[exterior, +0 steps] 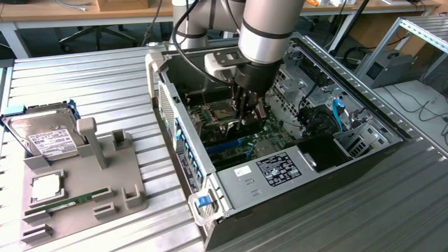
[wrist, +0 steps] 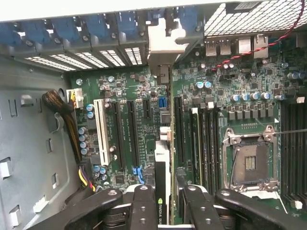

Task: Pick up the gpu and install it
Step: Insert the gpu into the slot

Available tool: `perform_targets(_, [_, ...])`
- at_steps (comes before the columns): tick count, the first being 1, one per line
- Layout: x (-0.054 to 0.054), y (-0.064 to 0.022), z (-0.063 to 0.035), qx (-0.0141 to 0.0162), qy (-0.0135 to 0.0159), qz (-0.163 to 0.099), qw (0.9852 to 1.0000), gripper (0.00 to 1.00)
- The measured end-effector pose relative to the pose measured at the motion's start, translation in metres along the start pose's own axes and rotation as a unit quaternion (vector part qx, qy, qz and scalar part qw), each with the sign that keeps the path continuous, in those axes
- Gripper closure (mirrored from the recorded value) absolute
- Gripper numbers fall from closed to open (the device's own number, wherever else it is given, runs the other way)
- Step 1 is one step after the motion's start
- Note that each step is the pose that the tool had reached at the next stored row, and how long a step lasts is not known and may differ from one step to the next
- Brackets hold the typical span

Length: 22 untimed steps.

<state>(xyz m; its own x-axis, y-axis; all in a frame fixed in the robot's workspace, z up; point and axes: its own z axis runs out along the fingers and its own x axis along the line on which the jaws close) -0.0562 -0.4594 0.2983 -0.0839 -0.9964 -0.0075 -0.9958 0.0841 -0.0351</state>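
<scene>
A hard drive (exterior: 45, 137) is propped in a grey holder (exterior: 123, 173) at the exterior view's left, on a ribbed metal table (exterior: 91, 79). A green memory stick (exterior: 68, 202) is laid in the holder's near part (flat, lengthwise). An open computer case (exterior: 294, 210) is set to the exterior view's right, its motherboard (wrist: 124, 91) and CPU socket (wrist: 251, 163) exposed.

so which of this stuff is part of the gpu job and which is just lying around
In the job: gpu, held edge-on in the tool; motherboard; pc case.
Lying about: hard drive, memory stick, square silver chip, all on the grey holder.
</scene>
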Motion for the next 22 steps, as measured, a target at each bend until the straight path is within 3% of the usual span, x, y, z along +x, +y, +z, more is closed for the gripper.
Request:
perform_targets(1, [0.0, -0.0013, -0.0001, -0.0101, 0.0009, -0.001, 0.9999, 0.73])
perform_targets(2, [-0.0001, -0.0029, 0.0, -0.0143, 0.0011, -0.007, 0.9999, 0.73])
perform_targets(4, [-0.0004, -0.006, 0.0002, -0.0168, 0.0009, -0.024, 0.9996, 0.73])
perform_targets(22, [-0.0045, -0.0054, 0.0002, -0.0169, 0.0009, -0.025, 0.9996, 0.73])
